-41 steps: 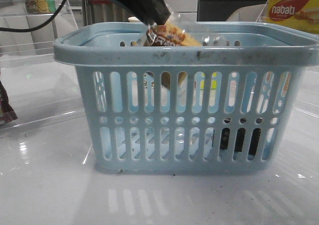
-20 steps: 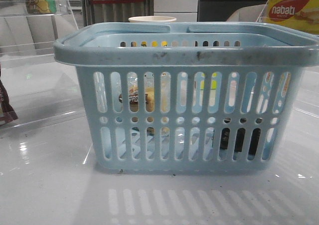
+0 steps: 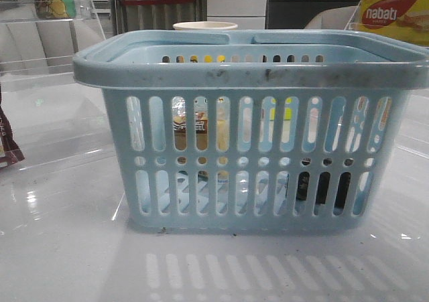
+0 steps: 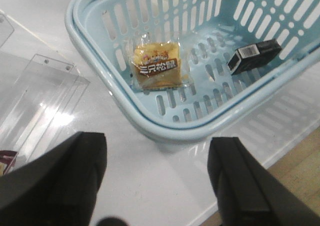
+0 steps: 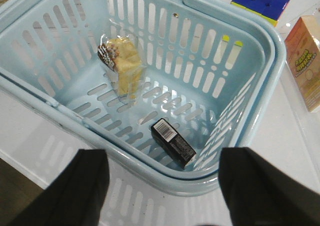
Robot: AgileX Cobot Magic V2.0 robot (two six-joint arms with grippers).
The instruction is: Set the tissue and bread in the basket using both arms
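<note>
Bread (image 4: 156, 65) now lies inside the basket (image 3: 248, 74), propped against the wall on the robot's left; a second ago it hung above the rim in a dark tool, half a second ago it was already down behind the slots with no tool in the front view, and it has since settled a little; judged released and delivered.

Tissue (image 5: 173, 142), a small dark pack, lies flat on the basket floor toward the robot's right, well apart from the bread; it shows in the same spot through the lower slots in all three front pictures; unchanged.

Left tool (image 4: 157, 181) hangs over the desk (image 3: 67, 248) just outside the basket rim, fingers spread wide, nothing between them; right tool (image 5: 162, 186) likewise wide and empty, looking down over the basket's near rim.

Judgement: both items are in the basket; the task appears complete, only withdrawal of the arms remaining.

Count: one basket; one bread; one tissue; two tools, both empty. Off-task: one yellow box (image 3: 394, 15) at rear right; one cup rim (image 3: 204, 26) behind the basket; one colour cube (image 5: 261, 0); one maroon packet (image 3: 8, 151) at the left edge.
</note>
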